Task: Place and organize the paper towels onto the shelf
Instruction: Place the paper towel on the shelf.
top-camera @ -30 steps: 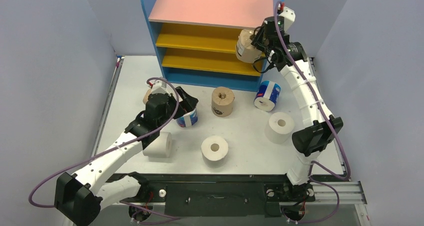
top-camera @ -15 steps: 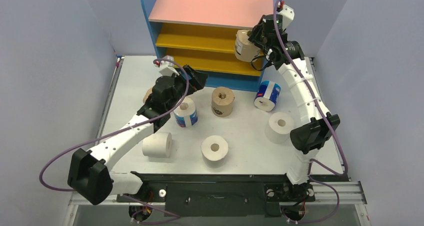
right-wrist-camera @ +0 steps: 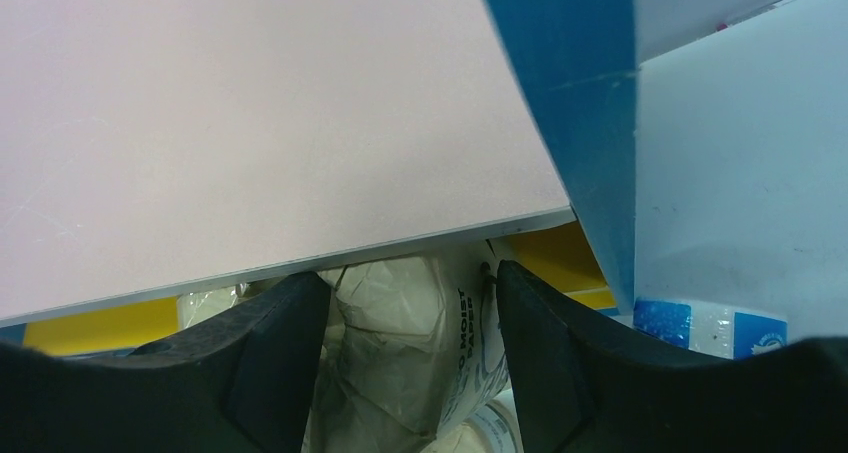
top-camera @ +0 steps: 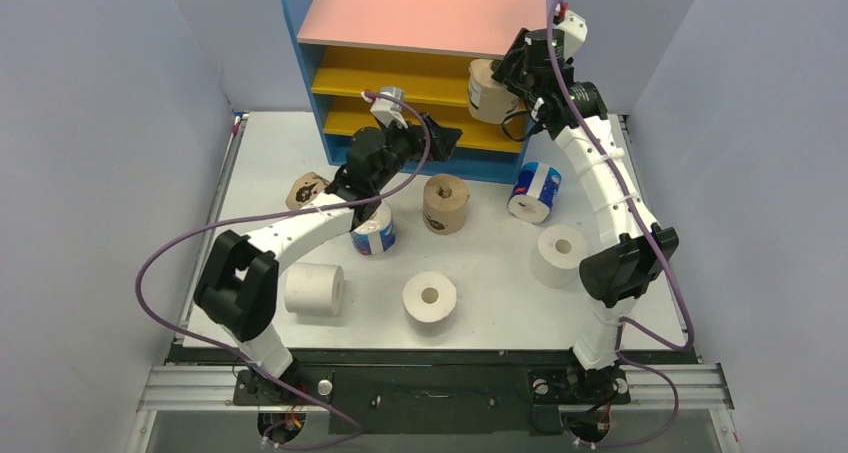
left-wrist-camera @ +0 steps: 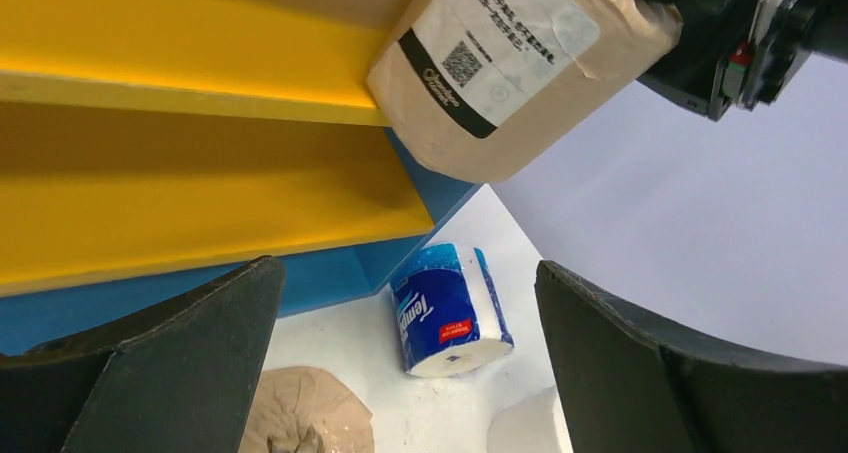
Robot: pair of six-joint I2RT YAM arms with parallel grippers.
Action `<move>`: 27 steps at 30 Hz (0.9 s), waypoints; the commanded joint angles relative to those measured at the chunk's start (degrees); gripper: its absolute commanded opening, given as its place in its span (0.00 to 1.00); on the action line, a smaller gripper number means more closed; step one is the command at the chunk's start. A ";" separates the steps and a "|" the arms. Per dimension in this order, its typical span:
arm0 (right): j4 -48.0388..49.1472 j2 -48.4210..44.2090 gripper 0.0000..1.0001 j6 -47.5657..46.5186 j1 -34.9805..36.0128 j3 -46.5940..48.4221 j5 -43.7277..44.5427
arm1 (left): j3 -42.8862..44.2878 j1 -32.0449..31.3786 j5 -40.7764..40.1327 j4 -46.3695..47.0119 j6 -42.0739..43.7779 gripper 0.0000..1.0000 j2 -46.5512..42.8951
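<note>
soft, light rolls: take them across the barrel, gently

nearest the bases, three white rolls [top-camera: 430, 298] sit on the table [top-camera: 490, 238], one lying on its side and two standing core-up. beyond them are two blue-and-white rolls [top-camera: 375, 238], a standing tan roll [top-camera: 445, 203] and a tan roll at the left [top-camera: 305, 190]. all look light and squashy, and the wrapped ones look slick. so i judge a hold across the middle of the barrel safest, firm enough not to slip but not so hard that the hollow core folds. the left gripper [top-camera: 445, 136] hangs wide open and empty just before the shelf [top-camera: 400, 18]. farthest, the labelled tan roll [top-camera: 487, 88] is at the right end of the upper yellow board [top-camera: 400, 73], between the fingers of the right gripper [top-camera: 508, 73]. they flank its wrapper closely, but whether they clamp it or have let go i cannot tell.
</note>
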 commanded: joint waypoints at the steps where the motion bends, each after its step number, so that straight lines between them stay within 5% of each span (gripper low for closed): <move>1: 2.35 -0.16 0.58 0.58 -1.13 1.41 -0.87 | 4.36 -1.05 4.05 12.11 6.40 0.96 3.38; 27: 1.64 -1.14 0.64 2.92 -1.96 2.06 -4.08 | 25.87 -3.94 -1.45 8.75 16.39 0.97 21.53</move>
